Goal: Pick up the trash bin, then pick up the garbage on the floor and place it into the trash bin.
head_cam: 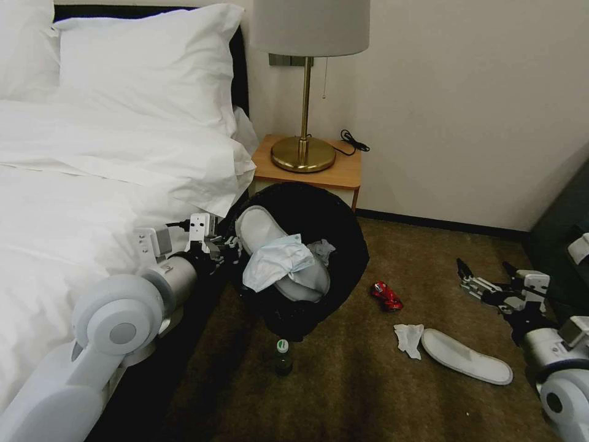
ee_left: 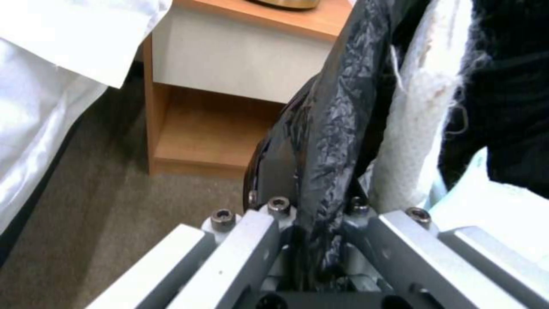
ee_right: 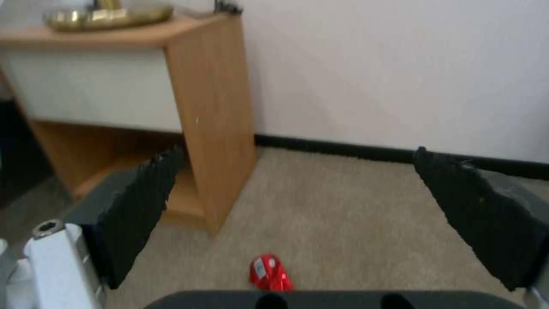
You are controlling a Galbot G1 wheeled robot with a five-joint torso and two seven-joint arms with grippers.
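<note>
The left gripper (head_cam: 228, 248) is clamped on the rim of the trash bin (head_cam: 331, 221), holding it off the floor (head_cam: 380, 380) and tilted so its mouth faces the robot, beside the bed (head_cam: 73, 202) and in front of the nightstand (head_cam: 343, 172); in the left wrist view the gripper (ee_left: 317, 223) pinches the black liner (ee_left: 332, 128) at the rim. Inside the bin lie a white slipper (head_cam: 261, 227), a pale blue face mask and a crumpled tissue (head_cam: 276, 261). The right gripper (head_cam: 485, 276) hangs above the carpet near the right wall with its fingers spread wide and nothing between them. On the floor, a crushed red can (head_cam: 386, 295) (ee_right: 270, 272) lies just past the bin, a white tissue (head_cam: 408, 338) lies touching or just beside a second slipper (head_cam: 467, 356), and a green-capped bottle (head_cam: 282, 358) stands just below the bin.
</note>
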